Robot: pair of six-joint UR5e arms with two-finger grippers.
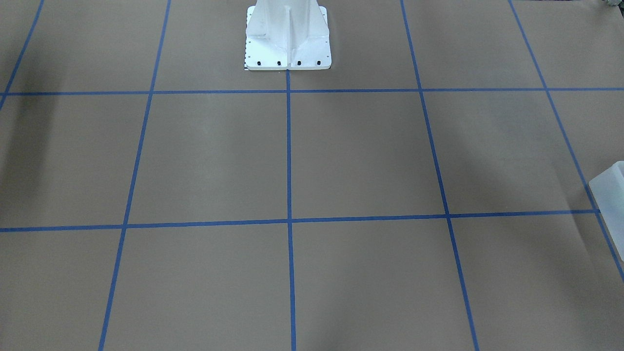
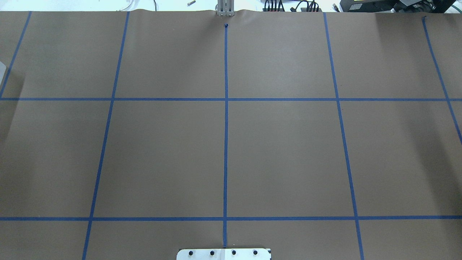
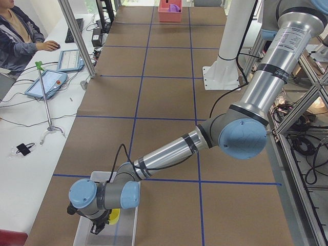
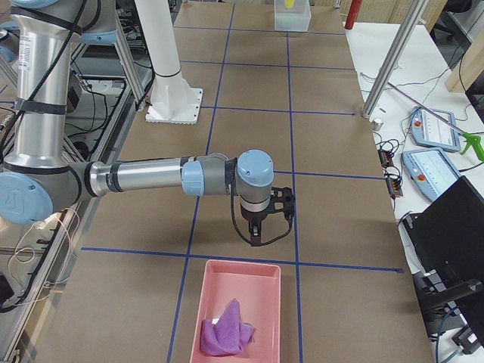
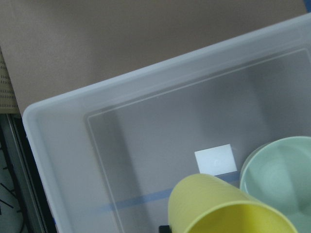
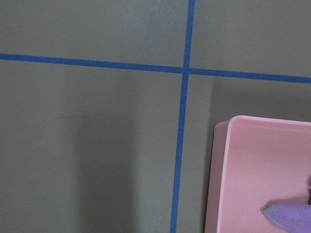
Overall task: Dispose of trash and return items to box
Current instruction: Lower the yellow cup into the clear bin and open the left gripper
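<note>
The frosted-white box [image 3: 129,226] sits at the table's near end in the exterior left view. My left gripper [image 3: 101,225] hangs over it, right at a yellow cup [image 3: 115,216]; I cannot tell whether it is open or shut. The left wrist view looks into the box [image 5: 146,80], with the yellow cup [image 5: 218,208] close below the camera and a pale green bowl [image 5: 279,179] beside it. A box corner shows in the front-facing view [image 1: 609,195]. My right gripper [image 4: 257,240] hangs above the table just short of a pink tray [image 4: 208,302] that holds a purple cloth [image 4: 225,329]; it is open.
The right wrist view shows the pink tray's corner [image 6: 233,160] and a bit of the cloth [image 6: 286,213]. The white robot base [image 1: 287,36] stands at the table's middle edge. An operator [image 3: 18,33] sits beside tablets past the table's side.
</note>
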